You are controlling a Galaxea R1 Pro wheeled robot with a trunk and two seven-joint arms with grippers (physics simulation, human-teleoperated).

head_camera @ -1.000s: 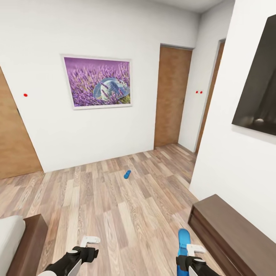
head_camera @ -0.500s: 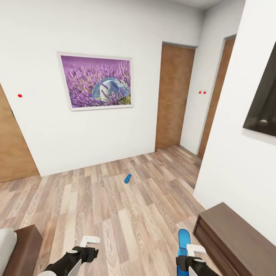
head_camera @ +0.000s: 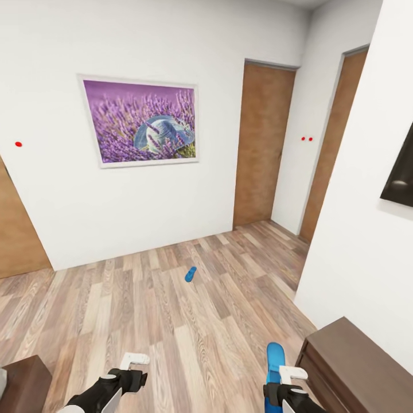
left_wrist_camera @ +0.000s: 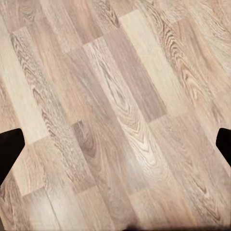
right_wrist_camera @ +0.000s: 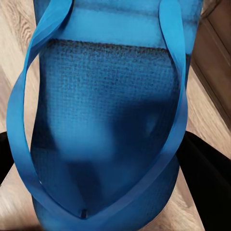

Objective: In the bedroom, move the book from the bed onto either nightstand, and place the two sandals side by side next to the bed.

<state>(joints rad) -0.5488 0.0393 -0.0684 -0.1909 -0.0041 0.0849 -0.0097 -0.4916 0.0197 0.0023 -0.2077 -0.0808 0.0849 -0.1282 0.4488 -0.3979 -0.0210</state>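
Sandal [head_camera: 275,361] of bright blue sat clamped in the right gripper [head_camera: 285,385] at five o'clock in the head view, its straps filling the wrist camera. Its mate [head_camera: 190,274] lay alone on the plank floor [head_camera: 172,321] toward six o'clock, well apart. The left gripper [head_camera: 133,367] hung with jaws spread wide, holding nothing.

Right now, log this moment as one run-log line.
right gripper: shut on sandal | left gripper: open, empty | second sandal: on floor ahead
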